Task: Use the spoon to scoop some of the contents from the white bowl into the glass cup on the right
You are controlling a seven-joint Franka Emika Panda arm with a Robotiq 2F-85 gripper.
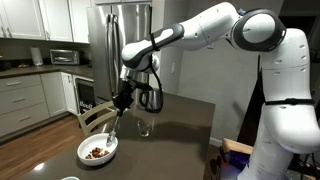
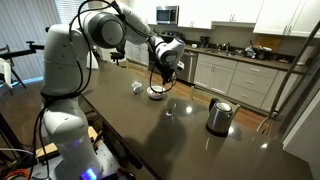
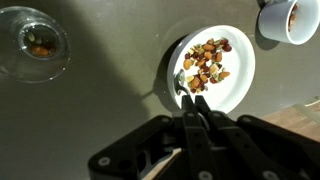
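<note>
bowl (image 3: pixel 240 88): 1 | glass cup (image 3: pixel 58 60): 1 | spoon (image 1: pixel 117 128): 1 (in hand (image 3: pixel 197 103))

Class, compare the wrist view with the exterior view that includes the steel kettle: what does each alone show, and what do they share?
Only the wrist view makes out: the contents in the white bowl, bits inside the glass cup, the spoon in the shut tool. Only the exterior view: the kettle, the robot's white body. Both: white bowl, glass cup, tool.
</note>
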